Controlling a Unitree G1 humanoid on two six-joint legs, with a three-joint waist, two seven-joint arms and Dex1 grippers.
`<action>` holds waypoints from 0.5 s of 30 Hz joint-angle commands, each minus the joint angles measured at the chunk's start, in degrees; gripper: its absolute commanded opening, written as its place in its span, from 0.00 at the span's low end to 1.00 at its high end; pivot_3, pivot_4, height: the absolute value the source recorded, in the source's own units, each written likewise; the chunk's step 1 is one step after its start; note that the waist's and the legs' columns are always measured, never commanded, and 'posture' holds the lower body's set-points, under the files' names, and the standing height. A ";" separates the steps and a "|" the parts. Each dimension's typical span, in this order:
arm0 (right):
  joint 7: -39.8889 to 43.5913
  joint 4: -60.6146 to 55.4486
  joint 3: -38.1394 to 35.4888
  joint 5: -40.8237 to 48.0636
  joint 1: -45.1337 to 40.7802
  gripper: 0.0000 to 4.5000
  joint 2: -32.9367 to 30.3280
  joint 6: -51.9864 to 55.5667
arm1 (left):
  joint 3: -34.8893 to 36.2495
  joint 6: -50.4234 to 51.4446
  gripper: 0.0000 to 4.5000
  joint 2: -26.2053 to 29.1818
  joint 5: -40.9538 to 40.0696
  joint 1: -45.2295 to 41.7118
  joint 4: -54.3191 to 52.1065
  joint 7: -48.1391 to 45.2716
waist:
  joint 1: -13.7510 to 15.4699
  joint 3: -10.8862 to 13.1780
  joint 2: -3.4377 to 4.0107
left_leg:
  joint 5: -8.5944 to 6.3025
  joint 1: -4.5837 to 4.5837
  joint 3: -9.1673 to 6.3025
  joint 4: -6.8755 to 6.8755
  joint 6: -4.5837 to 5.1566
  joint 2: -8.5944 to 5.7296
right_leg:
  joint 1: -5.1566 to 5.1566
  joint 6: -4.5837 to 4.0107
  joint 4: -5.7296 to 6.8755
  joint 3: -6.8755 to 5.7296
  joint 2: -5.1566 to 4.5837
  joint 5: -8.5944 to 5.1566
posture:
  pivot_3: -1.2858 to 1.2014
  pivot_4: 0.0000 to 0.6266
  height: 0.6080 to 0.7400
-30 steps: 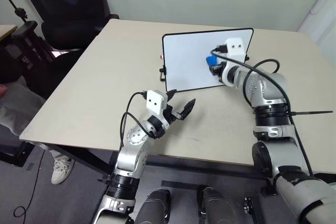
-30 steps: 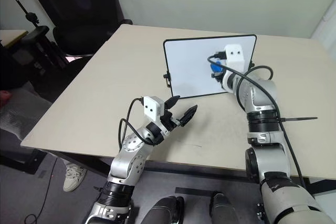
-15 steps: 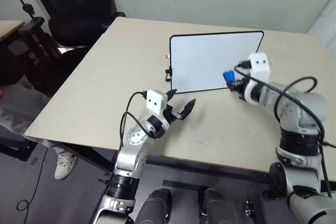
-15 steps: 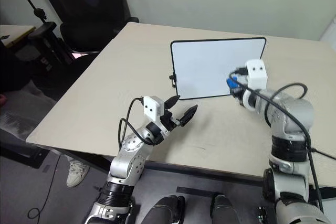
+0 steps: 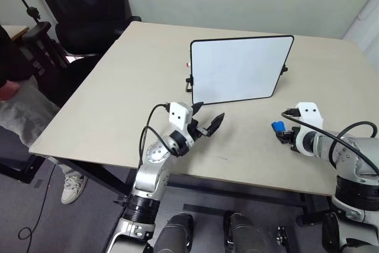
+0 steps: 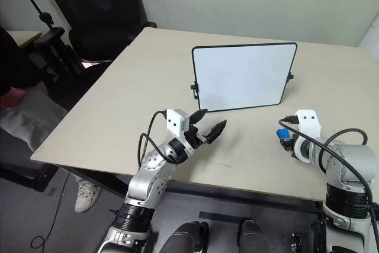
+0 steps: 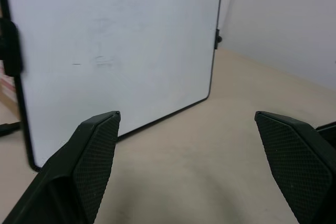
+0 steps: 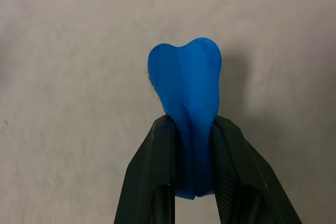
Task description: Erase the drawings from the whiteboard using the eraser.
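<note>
- My left gripper (image 5: 207, 118) hovers over the front part of the counter (image 5: 118, 87), its fingers (image 7: 97, 153) spread wide and grasping nothing.
- Left of the counter stands a black office chair (image 5: 77, 4), with a person's light trouser leg and a sneaker (image 5: 70, 188) near the counter's edge.
- The whiteboard (image 5: 237, 69) stands tilted at the middle of the counter, just beyond my left gripper; from my left wrist view its surface looks white, with only faint grey smudges (image 7: 102, 60).
- My right gripper (image 5: 283, 134) is low over the counter, in front of and to the right of the board, well apart from it.
- Its fingers (image 8: 157, 177) are clenched on the blue eraser (image 8: 186, 93), which is squeezed and bulging above them.
</note>
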 commanded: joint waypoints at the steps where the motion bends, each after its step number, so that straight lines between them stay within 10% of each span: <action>1: 0.36 -3.58 -1.45 -0.10 0.61 0.41 -1.41 -1.72 | -0.37 -1.56 1.00 -0.52 0.02 -1.27 -0.21 -0.48 | 0.02 0.00 0.00 | 0.01 0.00 0.00 0.00 0.01 0.00 | 0.03 0.00 -0.01 0.00 0.00 0.00 | 0.52 0.24 1.00; 7: 1.73 -8.27 -4.39 -0.38 4.05 0.86 -3.14 -12.75 | -0.56 -1.81 1.00 -0.85 0.10 -1.67 0.31 -0.48 | 0.08 0.00 0.00 | 0.04 -0.03 0.00 0.01 0.05 0.00 | 0.09 0.00 -0.03 0.02 0.00 0.00 | 0.52 0.24 1.00; 15: 8.38 -18.21 -11.56 9.91 12.12 0.86 6.03 -36.51 | -0.70 -1.74 1.00 -0.76 -0.04 -1.58 0.22 -0.61 | 0.11 -0.05 -0.03 | 0.05 -0.04 -0.01 -0.01 0.09 0.00 | 0.12 0.13 -0.02 0.03 0.01 -0.06 | 0.52 0.24 1.00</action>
